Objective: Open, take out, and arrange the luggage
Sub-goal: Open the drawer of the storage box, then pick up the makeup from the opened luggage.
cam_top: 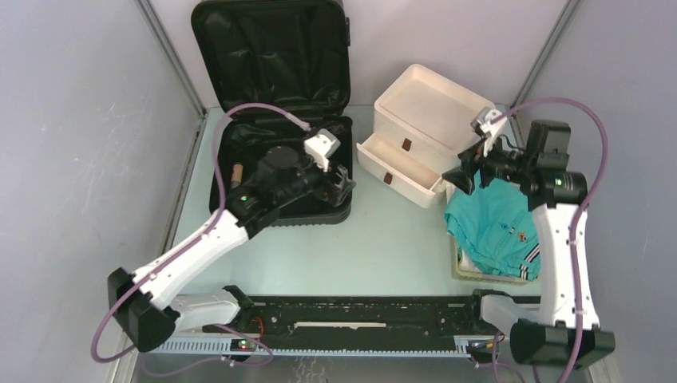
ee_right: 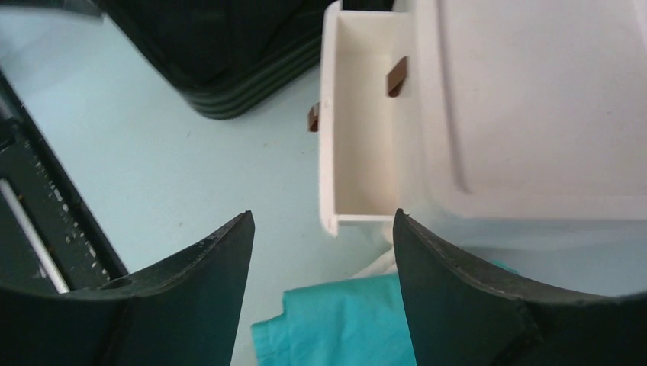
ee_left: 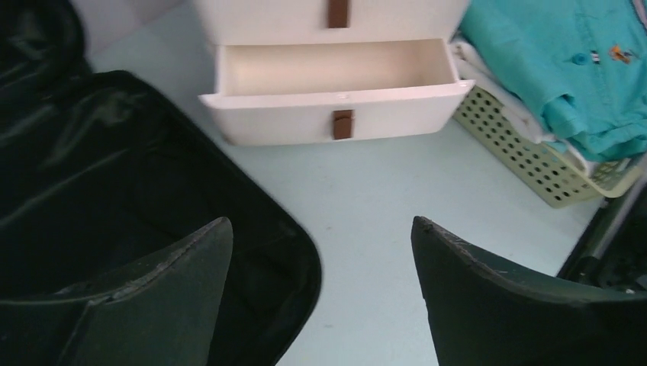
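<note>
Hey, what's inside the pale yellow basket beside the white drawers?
A teal shirt fills the basket and spills over its rim, with something white beneath it. Whatever lies deeper is covered by the shirt.

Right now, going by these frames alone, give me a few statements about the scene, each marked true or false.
1. The luggage lies open. True.
2. Every drawer of the drawer box is shut. False: one drawer is pulled out, and it is empty.
3. The teal garment lies inside the luggage. False: it lies on the basket.
4. The left end effector and the right end effector are open, holding nothing. True.
</note>
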Controlling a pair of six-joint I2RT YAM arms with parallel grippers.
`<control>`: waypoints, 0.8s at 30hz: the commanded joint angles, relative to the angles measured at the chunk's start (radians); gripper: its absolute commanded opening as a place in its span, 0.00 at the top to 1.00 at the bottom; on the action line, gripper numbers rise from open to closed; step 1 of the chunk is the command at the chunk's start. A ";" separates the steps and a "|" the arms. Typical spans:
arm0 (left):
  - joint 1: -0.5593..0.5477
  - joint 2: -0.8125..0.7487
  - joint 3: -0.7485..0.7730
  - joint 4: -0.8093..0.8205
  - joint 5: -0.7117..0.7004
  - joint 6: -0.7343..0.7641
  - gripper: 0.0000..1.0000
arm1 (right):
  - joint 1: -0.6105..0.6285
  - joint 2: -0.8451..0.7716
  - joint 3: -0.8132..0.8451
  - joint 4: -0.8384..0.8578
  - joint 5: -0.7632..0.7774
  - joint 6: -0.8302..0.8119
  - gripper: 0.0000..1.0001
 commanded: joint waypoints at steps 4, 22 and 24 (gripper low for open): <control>0.163 -0.232 -0.100 -0.096 -0.044 0.064 0.00 | -0.036 -0.197 -0.250 0.104 -0.298 -0.076 0.23; 0.600 -0.174 -0.145 -0.143 -0.068 -0.020 0.00 | -0.014 -0.192 -0.453 0.148 -0.384 -0.121 0.25; 0.670 -0.012 -0.067 -0.181 -0.077 -0.085 0.00 | 0.001 -0.184 -0.453 0.151 -0.351 -0.119 0.25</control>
